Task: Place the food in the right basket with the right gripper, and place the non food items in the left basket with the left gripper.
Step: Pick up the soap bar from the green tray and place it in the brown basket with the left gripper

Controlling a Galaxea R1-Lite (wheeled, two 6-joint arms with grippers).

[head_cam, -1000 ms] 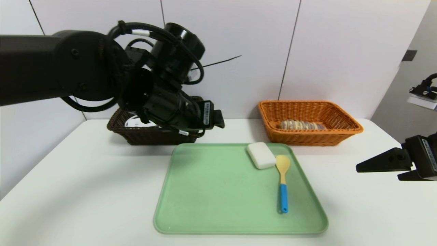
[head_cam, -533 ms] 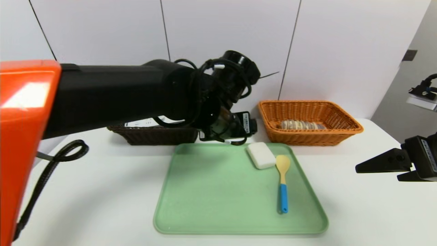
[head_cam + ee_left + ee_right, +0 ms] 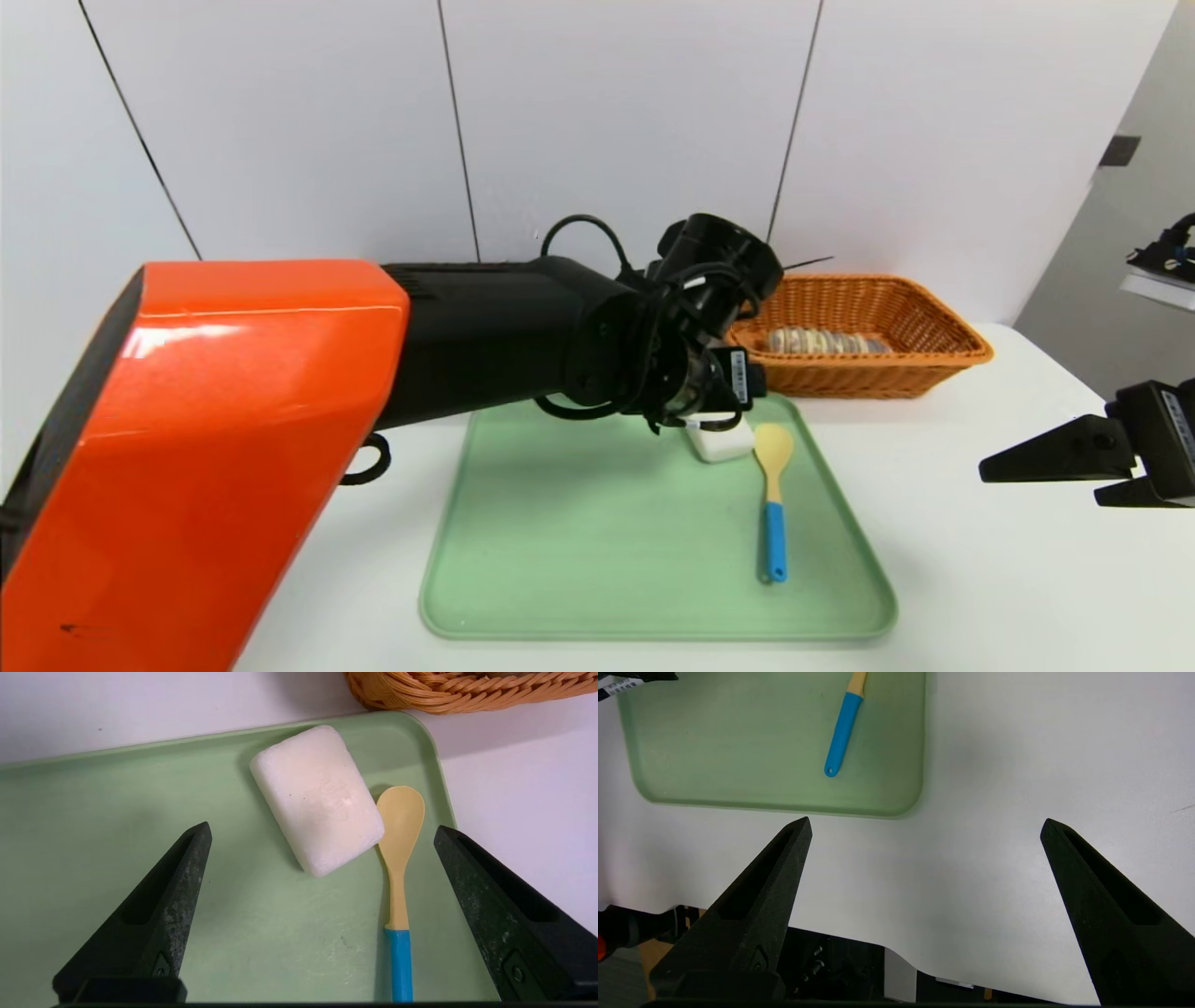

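Table: white surface carrying the tray and the basket.
Left arm: orange shell and black links reaching across the head view from the left toward the far right corner of the tray.
Tray: pale green, rounded corners, lying flat at the middle of the table.
Right basket: orange wicker, beyond the tray's far right corner, close to it but not touching.
Food: the striped brown loaf lies inside the orange basket, along its length.
Left gripper: jaws spread wide and empty, hovering above the tray with the white block and the spoon bowl between the two tips; touching neither.
Right gripper: off the tray's right side over bare table, jaws wide apart, holding nothing.
White block: rounded, lying slantwise in the tray's far right corner, partly hidden by the left wrist in the head view.
Spoon: yellow bowl just beside the block's near corner, blue handle pointing toward the tray's near edge.
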